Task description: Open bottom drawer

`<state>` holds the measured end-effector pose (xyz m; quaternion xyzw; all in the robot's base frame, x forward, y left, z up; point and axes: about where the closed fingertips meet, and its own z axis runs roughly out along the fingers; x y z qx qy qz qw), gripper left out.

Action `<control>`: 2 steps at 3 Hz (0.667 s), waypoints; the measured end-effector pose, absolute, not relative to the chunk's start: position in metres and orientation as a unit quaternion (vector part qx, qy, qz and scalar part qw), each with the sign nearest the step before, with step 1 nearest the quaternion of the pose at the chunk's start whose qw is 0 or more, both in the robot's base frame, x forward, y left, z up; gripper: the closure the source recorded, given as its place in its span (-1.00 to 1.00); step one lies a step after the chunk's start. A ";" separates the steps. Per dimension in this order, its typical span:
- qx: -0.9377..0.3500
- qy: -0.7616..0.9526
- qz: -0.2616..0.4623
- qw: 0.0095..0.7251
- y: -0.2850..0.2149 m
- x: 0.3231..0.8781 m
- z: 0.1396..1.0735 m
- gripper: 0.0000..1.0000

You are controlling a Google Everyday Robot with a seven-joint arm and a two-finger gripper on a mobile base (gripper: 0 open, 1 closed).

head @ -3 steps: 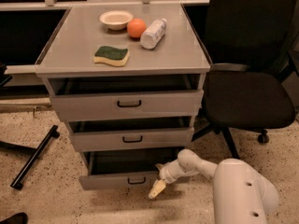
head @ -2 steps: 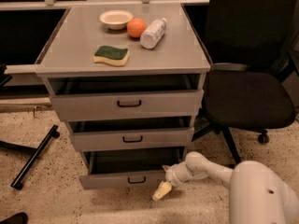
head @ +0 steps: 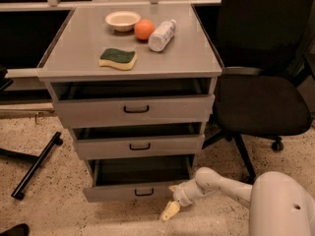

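**Bottom drawer out, gripper off its handle**

Bottom drawer (head: pixel 108 193) sits pulled out, lowest of three. My gripper (head: pixel 171 210) hangs near its front's right end, low. The fingers are wide open and empty. Risk: a leftward swing clips the front, shoving it shut.

I'm looking at an office: a black swivel chair (head: pixel 261 102) on castors beside a grey metal drawer cabinet (head: pixel 187 58), speckled hard floor (head: pixel 64 205) underneath. My gripper (head: pixel 171 210) sits low — just off the right front corner of the bottom drawer (head: pixel 113 193).
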<state>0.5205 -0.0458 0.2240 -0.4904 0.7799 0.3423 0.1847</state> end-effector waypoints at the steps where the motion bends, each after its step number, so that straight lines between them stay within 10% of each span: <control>1: -0.511 0.772 0.317 0.204 -0.040 0.537 0.248 -1.00; 2: -0.539 0.760 0.296 0.210 -0.031 0.565 0.260 -1.00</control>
